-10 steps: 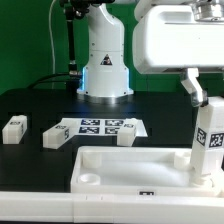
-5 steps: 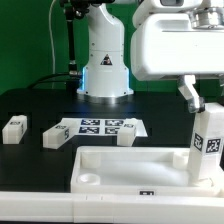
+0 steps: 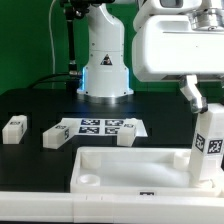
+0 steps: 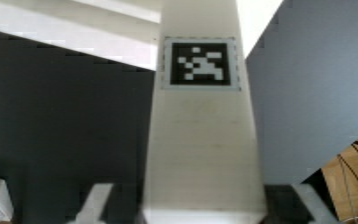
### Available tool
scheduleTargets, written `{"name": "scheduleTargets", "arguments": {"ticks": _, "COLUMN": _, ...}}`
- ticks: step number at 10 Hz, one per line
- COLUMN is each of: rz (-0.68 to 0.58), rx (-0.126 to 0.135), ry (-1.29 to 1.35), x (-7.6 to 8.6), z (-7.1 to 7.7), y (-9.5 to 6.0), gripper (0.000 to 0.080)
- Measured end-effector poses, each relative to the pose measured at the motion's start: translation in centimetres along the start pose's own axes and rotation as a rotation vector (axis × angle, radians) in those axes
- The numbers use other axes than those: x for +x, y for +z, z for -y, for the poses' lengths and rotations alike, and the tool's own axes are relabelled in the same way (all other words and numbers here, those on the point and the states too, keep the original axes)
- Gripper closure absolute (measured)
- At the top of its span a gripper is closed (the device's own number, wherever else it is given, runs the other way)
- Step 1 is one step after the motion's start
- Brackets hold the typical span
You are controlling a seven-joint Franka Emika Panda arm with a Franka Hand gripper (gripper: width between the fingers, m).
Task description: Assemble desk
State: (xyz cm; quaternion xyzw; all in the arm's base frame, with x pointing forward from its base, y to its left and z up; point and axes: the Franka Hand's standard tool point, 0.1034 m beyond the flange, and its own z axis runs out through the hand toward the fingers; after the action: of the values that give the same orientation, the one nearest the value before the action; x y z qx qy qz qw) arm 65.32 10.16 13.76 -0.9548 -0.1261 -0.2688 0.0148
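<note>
The desk's white tabletop (image 3: 120,153) lies rim-up at the front of the black table. One white leg (image 3: 208,148) stands upright at its corner on the exterior view's right, showing a black-and-white marker. My gripper (image 3: 205,106) is shut on the top of this leg from above. In the wrist view the leg (image 4: 202,140) fills the middle, and my fingers (image 4: 99,203) sit on either side of its near end. Three more legs lie loose behind the tabletop: one (image 3: 13,128), another (image 3: 57,135) and a third (image 3: 127,136).
The marker board (image 3: 98,126) lies flat behind the tabletop, with the third leg at its front edge. The arm's white base (image 3: 105,60) stands at the back centre, before a green backdrop. A round socket (image 3: 88,181) shows in the tabletop's near corner on the exterior view's left.
The gripper and the held leg have shifted slightly down over the corner. The loose legs and tabletop have not moved.
</note>
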Motion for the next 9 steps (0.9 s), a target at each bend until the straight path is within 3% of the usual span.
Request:
{"name": "scheduleTargets", "arguments": {"ticks": 6, "rz": -0.061, "rx": -0.018, "ry": 0.005, "x": -1.2, "z": -0.3, "y": -0.2, "gripper": 0.0509}}
{"name": "scheduleTargets", "arguments": {"ticks": 7, "rz": -0.061, "rx": -0.018, "ry": 0.005, "x": -1.2, "z": -0.3, "y": -0.2, "gripper": 0.035}}
{"name": "scheduleTargets", "arguments": {"ticks": 8, "rz": -0.06, "rx": -0.018, "ry": 0.005, "x": -1.2, "z": -0.3, "y": -0.2, "gripper": 0.035}}
{"name": "scheduleTargets", "arguments": {"ticks": 9, "rz": -0.06, "rx": -0.018, "ry": 0.005, "x": -1.2, "z": -0.3, "y": -0.2, "gripper": 0.0199}}
